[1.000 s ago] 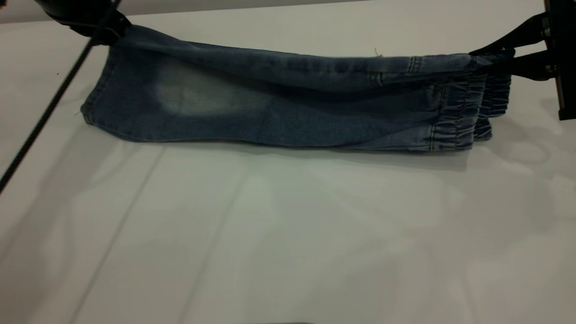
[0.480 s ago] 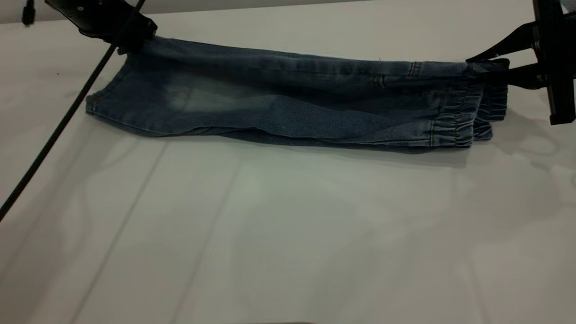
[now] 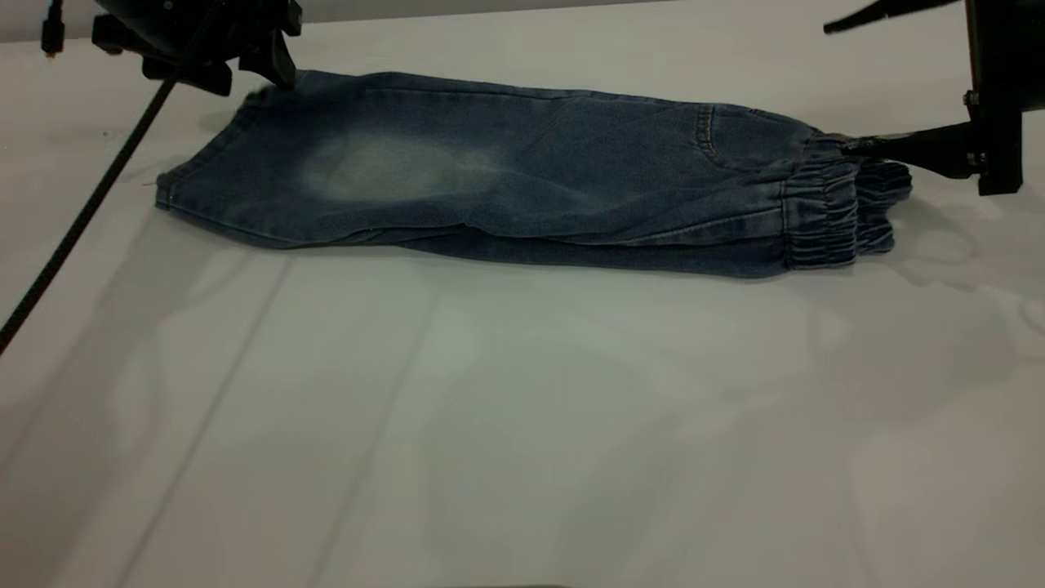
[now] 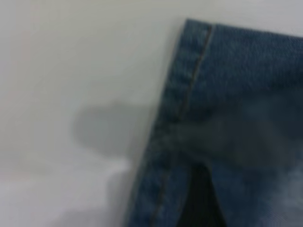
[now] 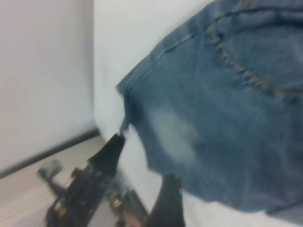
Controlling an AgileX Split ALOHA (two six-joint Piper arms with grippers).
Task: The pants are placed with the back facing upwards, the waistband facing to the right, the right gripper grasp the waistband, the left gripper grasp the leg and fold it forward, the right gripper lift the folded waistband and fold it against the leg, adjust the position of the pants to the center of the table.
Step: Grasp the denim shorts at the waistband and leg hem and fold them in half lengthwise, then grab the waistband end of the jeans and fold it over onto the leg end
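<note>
I have the pants (image 3: 522, 184) lying folded lengthwise on the white counter (image 3: 522, 425), one leg laid over the other, toward the far side of the surface and not yet centred. The elastic waistband (image 3: 824, 216) is at the right end and the hems at the left. A pale washed patch (image 3: 384, 167) shows on the upper layer; I can't see the printed side from here.

My right tool (image 3: 849, 86) is spread wide: one finger pokes out high near the top edge of the exterior view, the other lies low with its tip at the waistband, so it grips nothing. My left tool (image 3: 273, 69) sits at the far left corner of the hem, a fingertip touching or just above the cloth; it is open. The left wrist view shows only the stitched hem edge (image 4: 187, 94) flat on the counter.

I judge the first fold finished and both tools letting go. Next I need the right tool to close on the doubled waistband, lift it and carry it leftward over the leg, then slide the bundle to the middle.
</note>
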